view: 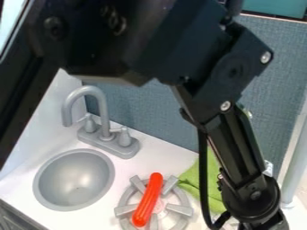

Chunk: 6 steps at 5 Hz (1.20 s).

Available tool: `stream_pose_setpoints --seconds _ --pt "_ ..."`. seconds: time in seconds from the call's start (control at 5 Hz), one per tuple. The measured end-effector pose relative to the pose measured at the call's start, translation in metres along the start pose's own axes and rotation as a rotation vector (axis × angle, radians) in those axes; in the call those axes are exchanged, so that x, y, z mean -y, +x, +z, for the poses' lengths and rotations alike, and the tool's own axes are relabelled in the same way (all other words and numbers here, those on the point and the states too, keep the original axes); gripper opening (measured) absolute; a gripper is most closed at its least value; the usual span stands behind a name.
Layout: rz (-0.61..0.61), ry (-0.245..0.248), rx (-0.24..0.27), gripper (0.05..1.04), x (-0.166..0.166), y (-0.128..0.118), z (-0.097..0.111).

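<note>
The black gripper (264,221) hangs at the bottom right, cut off by the lower edge, so what it may hold is hidden. To its left, an orange-red sausage-shaped toy (148,200) lies at a slant across the grey stove burner (179,209). A green cloth (214,188) lies between the burner and the arm, partly covered by the arm and its black cable. Of these things, the cloth is nearest to the gripper.
A round grey sink (74,180) is set into the white counter (162,150) at the left. Behind it stands a grey faucet (103,114) with two knobs. A blue-grey wall (157,117) runs along the back, and a pale post (294,168) rises at the right.
</note>
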State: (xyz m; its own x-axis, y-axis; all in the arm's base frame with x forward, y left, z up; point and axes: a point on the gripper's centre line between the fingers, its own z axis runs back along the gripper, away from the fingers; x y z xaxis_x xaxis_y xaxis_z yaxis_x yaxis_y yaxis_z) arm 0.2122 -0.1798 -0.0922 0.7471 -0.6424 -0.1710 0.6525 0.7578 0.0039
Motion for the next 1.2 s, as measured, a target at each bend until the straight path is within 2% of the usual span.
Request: stream_pose_setpoints --seconds 0.2,0.4,0.6,0.8,1.2 --pt "-0.009 -0.004 0.003 0.391 0.000 0.000 -0.001" --pt "-0.009 0.010 0.064 0.659 -0.003 0.008 0.013" --pt "-0.004 0.010 0.100 0.945 -0.003 0.012 0.024" --pt "0.029 -0.009 0.084 1.005 -0.008 0.010 0.048" --pt "0.125 -0.050 0.095 1.001 -0.028 -0.007 0.093"
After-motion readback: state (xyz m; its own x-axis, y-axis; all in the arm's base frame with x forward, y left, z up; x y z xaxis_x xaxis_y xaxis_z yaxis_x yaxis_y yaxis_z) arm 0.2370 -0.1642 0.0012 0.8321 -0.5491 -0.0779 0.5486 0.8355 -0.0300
